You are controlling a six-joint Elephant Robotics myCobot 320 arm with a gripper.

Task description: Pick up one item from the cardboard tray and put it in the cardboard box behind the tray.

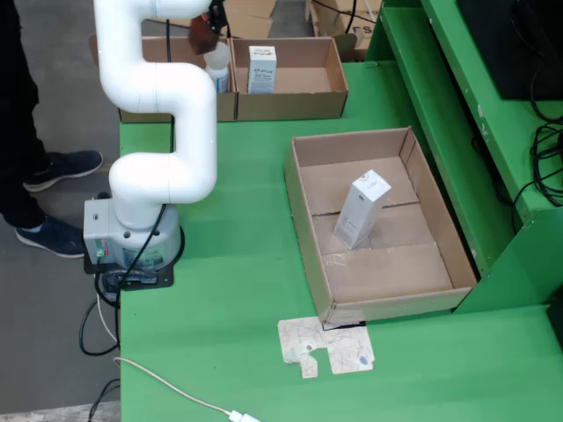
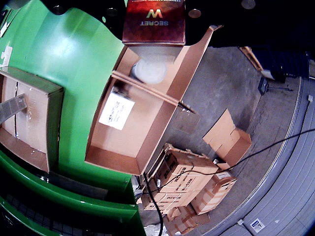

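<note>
My gripper point(image 1: 208, 26) hangs at the back left in the fixed view, shut on a dark red carton point(image 1: 201, 37), above the left back cardboard box point(image 1: 141, 114). The wrist view shows that carton point(image 2: 154, 22), printed "SECRET", right above a white bottle point(image 2: 150, 71) standing in this box. The bottle point(image 1: 218, 69) stands against the wall shared with the right back box point(image 1: 290, 105), which holds a white carton point(image 1: 261, 69). Another white carton point(image 1: 361, 209) leans tilted in the cardboard tray point(image 1: 308, 237) on the green table. The gripper's fingers are hidden.
The white arm and its base point(image 1: 132, 237) stand at the table's left edge. A torn paper scrap point(image 1: 325, 347) and a white cable point(image 1: 176, 391) lie near the front. A raised green shelf point(image 1: 457, 88) borders the right. A person's shoes point(image 1: 53, 167) are on the floor.
</note>
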